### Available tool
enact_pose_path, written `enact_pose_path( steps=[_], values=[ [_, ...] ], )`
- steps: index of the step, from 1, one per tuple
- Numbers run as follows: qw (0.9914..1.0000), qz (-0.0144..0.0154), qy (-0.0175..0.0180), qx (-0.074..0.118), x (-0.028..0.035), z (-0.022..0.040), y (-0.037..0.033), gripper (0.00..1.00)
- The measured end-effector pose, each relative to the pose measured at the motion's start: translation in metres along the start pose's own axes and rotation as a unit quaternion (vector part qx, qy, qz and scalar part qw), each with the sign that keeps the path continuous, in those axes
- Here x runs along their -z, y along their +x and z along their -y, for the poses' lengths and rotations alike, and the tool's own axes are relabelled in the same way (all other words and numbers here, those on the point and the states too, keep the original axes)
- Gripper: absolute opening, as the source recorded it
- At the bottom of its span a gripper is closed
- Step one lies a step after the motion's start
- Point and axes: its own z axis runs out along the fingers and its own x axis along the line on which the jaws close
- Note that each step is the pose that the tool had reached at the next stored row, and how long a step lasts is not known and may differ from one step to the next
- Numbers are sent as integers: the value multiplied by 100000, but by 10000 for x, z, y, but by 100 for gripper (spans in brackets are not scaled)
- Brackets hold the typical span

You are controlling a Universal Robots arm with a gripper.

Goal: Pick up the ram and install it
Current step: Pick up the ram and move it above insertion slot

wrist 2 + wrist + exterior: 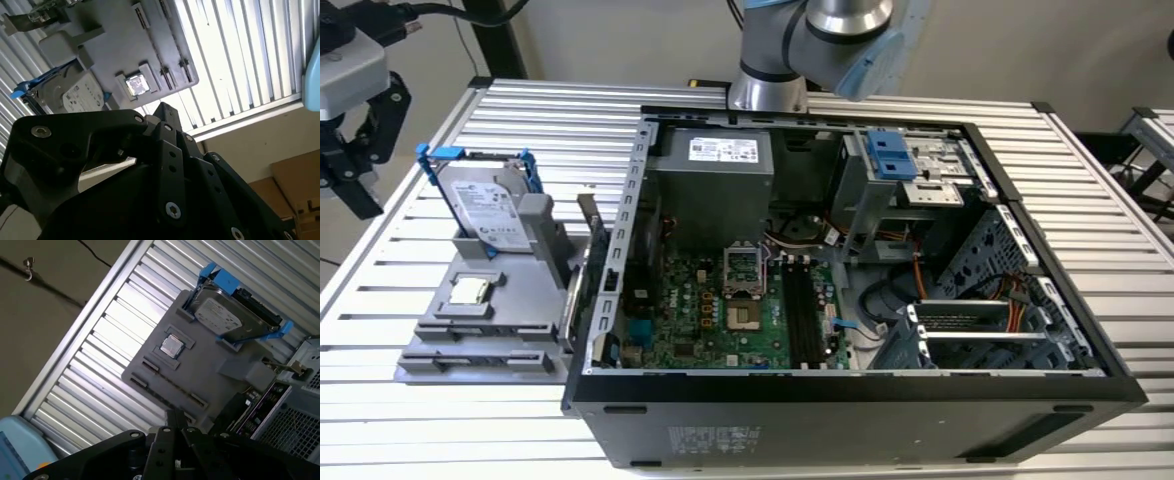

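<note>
The ram [574, 295] appears as thin dark strips standing on edge in the two long slots at the grey holder's [480, 335] near end; in the first wrist view the ram [252, 410] lies between the small square chip and my gripper. Black memory slots [803, 315] lie on the motherboard inside the case. My gripper [350, 185] hangs at the exterior view's left, up and away from the holder. In both wrist views my gripper [178, 415] [162, 107] looks shut with nothing in it, well above the holder [200, 370].
A silver hard drive in a blue bracket [487, 205] stands at the holder's far end, and a small square chip [467, 291] lies on the holder. A card with a metal bracket [587, 215] stands beside the case wall. The slatted table's [400, 420] edge is close on the exterior view's left.
</note>
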Motion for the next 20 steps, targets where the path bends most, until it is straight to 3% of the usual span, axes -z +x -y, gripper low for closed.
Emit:
enact_pose_path(
  steps=[3, 6, 12, 15, 20],
  values=[
    [99967, -115, -6, 2563, 1, 0, 0, 0],
    [99867, -176, 11, 5160, 1, 0, 0, 0],
    [99531, -389, 34, 9663, 1, 0, 0, 0],
    [99260, -535, 42, 12129, 1, -1, -1, 0],
    [98617, -773, 40, 16555, 1, -1, 0, 0]
  ],
)
